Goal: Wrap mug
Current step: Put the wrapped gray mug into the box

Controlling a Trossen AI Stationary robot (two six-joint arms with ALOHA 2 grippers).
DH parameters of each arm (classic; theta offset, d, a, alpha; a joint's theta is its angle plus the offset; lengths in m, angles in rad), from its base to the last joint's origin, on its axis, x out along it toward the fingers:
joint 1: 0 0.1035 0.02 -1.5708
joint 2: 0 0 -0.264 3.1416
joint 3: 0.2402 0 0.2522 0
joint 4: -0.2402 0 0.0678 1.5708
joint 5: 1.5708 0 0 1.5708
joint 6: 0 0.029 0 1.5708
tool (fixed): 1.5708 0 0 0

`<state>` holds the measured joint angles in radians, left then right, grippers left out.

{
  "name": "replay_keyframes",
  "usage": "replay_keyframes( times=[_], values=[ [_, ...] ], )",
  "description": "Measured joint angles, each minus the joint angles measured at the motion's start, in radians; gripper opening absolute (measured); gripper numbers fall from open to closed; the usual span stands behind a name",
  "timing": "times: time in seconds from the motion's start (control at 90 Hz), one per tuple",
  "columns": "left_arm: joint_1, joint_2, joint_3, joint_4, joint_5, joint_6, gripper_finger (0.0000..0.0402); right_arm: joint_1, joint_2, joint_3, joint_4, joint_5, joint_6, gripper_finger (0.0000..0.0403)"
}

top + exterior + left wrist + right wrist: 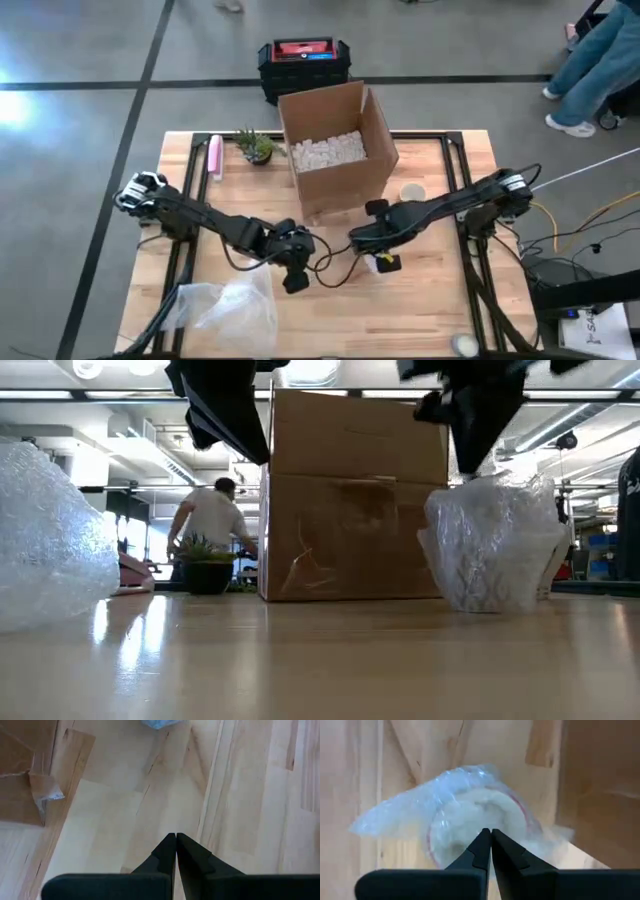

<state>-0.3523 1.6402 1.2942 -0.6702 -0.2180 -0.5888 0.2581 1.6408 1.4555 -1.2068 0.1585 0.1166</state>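
Now both grippers closed: right gripper (491, 837) above wrapped mug (475, 820).

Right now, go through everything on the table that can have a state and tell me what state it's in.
Cardboard box: upright, flaps open, white filler inside.
Wrapped mug: standing, covered in bubble wrap, beside the box.
Spare bubble wrap: loose, crumpled at the table's front left.
Left pincer: shut, empty, above bare table.
Right pincer: shut, just above the wrapped mug.
Small plant: upright, left of the box.

Overhead and table-level views sharing the cardboard box (338, 148); wrist views close above the table (240, 795).
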Motion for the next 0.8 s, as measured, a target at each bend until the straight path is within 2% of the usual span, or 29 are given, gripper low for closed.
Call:
replay_keyframes(
  times=[0.178, 0.344, 0.444, 0.656, 0.8],
  values=[
    [0.0, 0.0, 0.0, 0.004, 0.0, 0.002, 0.0, 0.003, -0.116, -0.003, 0.004, -0.001, 0.113, 0.0],
    [0.0, 0.0, 0.0, 0.005, 0.0, 0.003, 0.0, 0.011, -0.146, -0.005, 0.015, -0.005, 0.175, 0.0017],
    [0.0, 0.0, 0.0, 0.005, 0.0, 0.003, 0.0, 0.034, -0.136, -0.016, 0.026, -0.007, 0.18, 0.0055],
    [0.0, 0.0, 0.0, 0.004, 0.0, 0.003, 0.0, 0.078, -0.086, -0.09, 0.107, -0.01, 0.2, 0.0164],
    [0.0, 0.0, 0.0, 0.004, 0.0, 0.003, 0.0, 0.078, -0.036, -0.135, 0.185, -0.022, 0.198, 0.0212]
  ],
)
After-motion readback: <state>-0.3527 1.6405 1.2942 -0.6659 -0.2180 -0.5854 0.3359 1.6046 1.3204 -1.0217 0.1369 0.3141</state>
